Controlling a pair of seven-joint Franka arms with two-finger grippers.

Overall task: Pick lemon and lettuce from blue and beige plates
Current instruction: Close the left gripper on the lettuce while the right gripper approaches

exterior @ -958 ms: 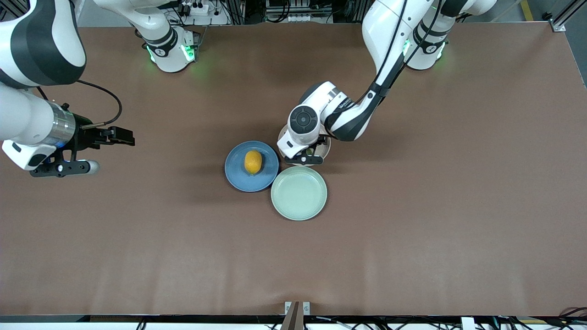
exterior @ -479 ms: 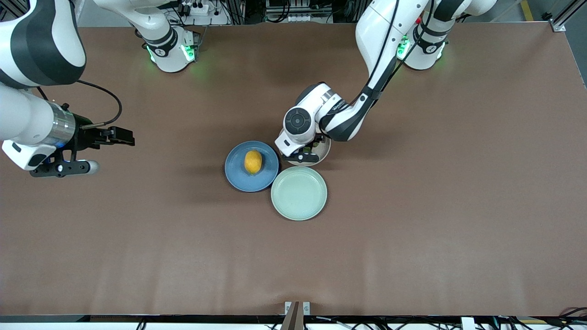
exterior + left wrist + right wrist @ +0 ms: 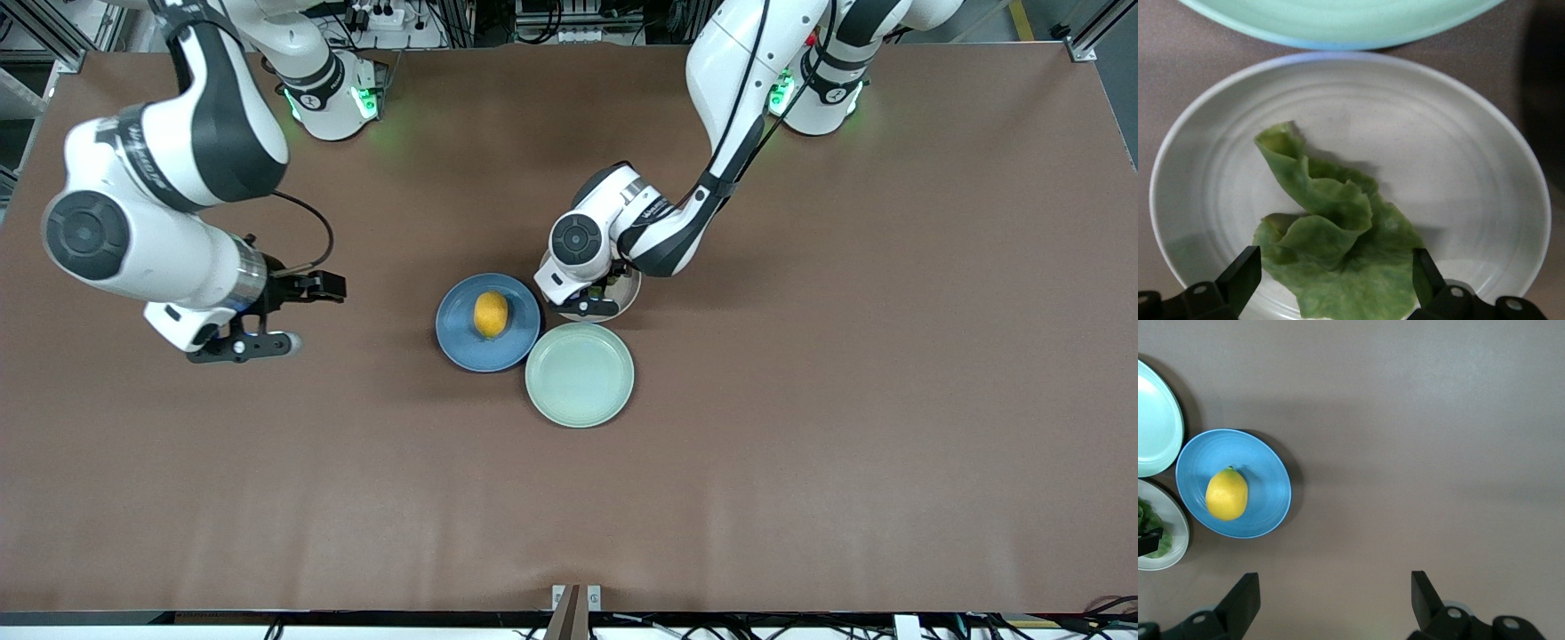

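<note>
So the left gripper [image 3: 593, 298] is down low over the beige plate [image 3: 628, 298], fingers [image 3: 1241, 277] spread wide on either side of the lettuce [image 3: 1331, 257]. The leaf lies crumpled in that plate; looks like the tips aren't touching it, but the wrist view shows them right beside it, so can't swear to it. The lemon [image 3: 491, 314] sits in the middle of the blue plate [image 3: 462, 342], which is just beside the beige one, toward the right arm's end. A mint-green plate [image 3: 580, 374] sits nearer the front camera, next to both. The right gripper [image 3: 253, 333] hangs over bare table [image 3: 800, 444], well apart from the plates, fingers [image 3: 1238, 600] wide and holding nothing.
</note>
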